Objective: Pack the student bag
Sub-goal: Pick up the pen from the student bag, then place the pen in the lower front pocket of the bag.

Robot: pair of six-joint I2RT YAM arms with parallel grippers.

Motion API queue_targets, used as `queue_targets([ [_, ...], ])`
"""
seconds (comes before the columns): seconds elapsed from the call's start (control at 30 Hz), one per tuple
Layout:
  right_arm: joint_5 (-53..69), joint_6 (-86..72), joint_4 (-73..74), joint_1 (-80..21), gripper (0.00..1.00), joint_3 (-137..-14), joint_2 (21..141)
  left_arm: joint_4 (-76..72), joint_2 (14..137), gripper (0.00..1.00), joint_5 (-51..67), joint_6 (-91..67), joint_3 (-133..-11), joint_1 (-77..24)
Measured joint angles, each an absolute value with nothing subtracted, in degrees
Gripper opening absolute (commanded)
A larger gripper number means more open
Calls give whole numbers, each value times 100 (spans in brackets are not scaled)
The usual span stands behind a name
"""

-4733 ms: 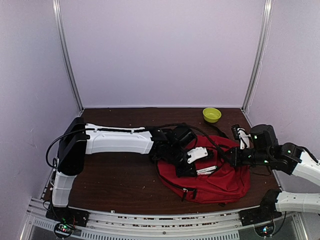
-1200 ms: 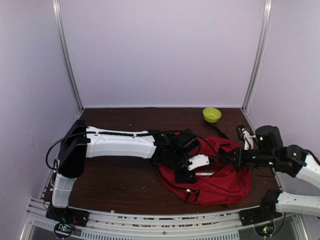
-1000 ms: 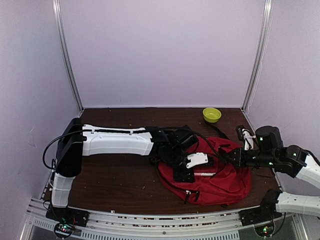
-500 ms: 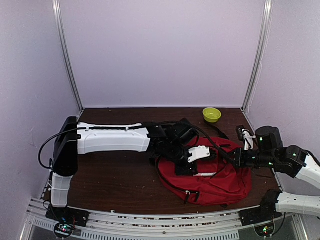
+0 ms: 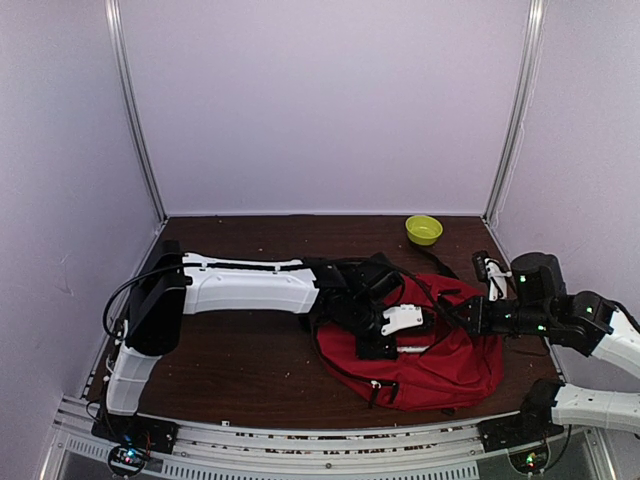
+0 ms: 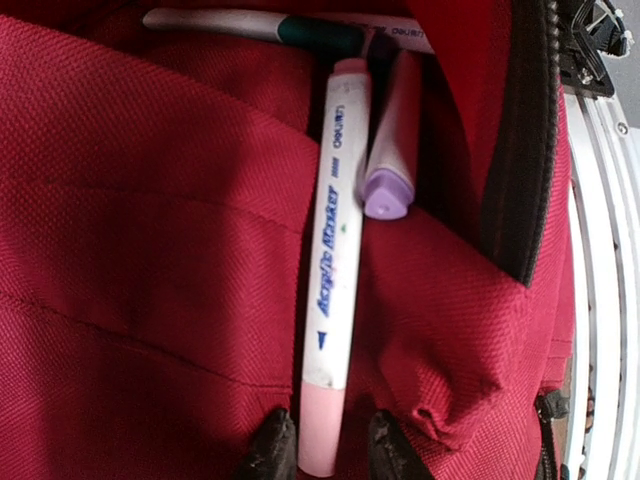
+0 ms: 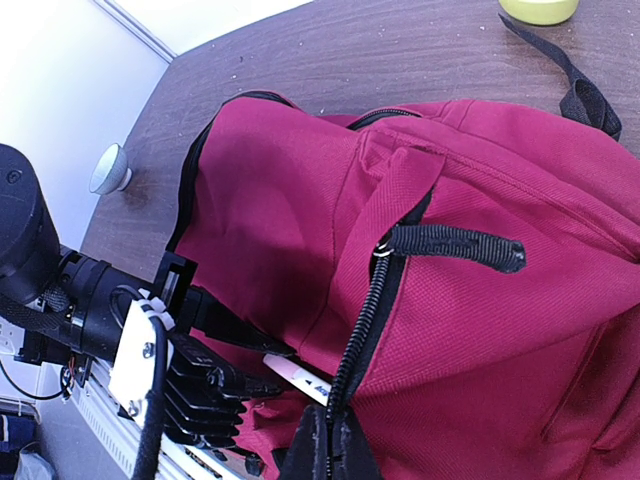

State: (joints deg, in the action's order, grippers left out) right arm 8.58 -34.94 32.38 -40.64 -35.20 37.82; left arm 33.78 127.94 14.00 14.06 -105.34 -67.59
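Student bag: the student bag lies slumped on the tabletop toward 4 o'clock, its mouth turned to 9 o'clock, where my left arm comes in
Right pincer: my right pincer is together on the zipper edge at the bag's 3 o'clock side, holding the mouth open; it has not shifted in the last second
Left pincer: my left pincer stands apart, one finger on each side of the near end of the pink marker (a sliver of gap shows on one side, so I judge it not yet clamped)
Just changed: half a second back my left wrist sat further toward 12 o'clock over the mouth; it has now slid a little toward 6 o'clock, and my upper arm has swung toward 3 o'clock
Pocket: the pink marker lies in the red fold just beside a purple-capped marker, with a teal-banded pen crosswise at their far ends
Meaning: I judge this marker still has to go deeper into the bag; the left pincer next has to close on it and carry it toward 3 o'clock, further in
Elsewhere: a green bowl sits at 1 o'clock, well apart from the bag
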Motion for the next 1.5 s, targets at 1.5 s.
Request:
queue_targets([
  [1.5, 908, -3494, 3188, -4064, 0, -3520, 3894, 3680, 13292, 0, 2121, -1332, -11791, -6792],
])
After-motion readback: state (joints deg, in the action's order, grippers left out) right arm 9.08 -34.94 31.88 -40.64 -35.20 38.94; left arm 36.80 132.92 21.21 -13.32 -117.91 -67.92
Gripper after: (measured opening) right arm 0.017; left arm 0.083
